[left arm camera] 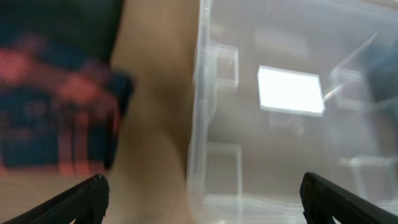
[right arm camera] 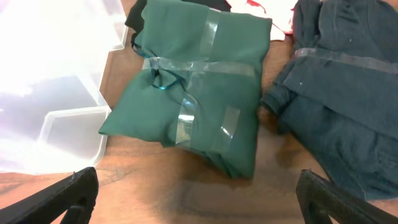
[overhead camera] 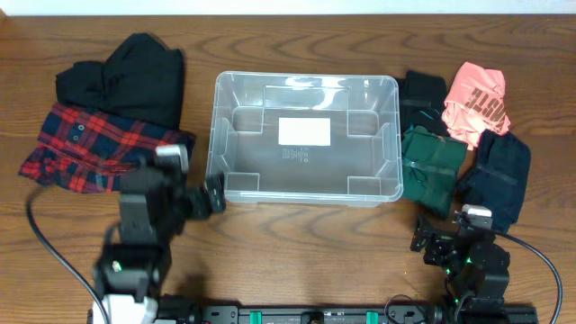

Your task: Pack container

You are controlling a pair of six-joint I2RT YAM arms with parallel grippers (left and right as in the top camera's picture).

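A: Where's the container [overhead camera: 243,153]?
B: Mid-table, upright, with a white label [overhead camera: 304,131] on its base.
A: And the grippers?
B: Both are spread wide and hold nothing. The left gripper [overhead camera: 212,196] is at its front-left corner. The right gripper [overhead camera: 432,238] is near the taped green bundle [overhead camera: 432,162].
A: Around it?
B: Plaid shirt [overhead camera: 90,148] on the left, 2 darker bundles on the right.

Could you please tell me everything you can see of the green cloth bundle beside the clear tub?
The green bundle is dark green cloth folded into a rough rectangle and bound with crossing strips of clear, glossy tape, slightly wrinkled. It lies flat on the wooden table, just right of the container. Its far edge rests against a black garment and its right side meets a navy garment.
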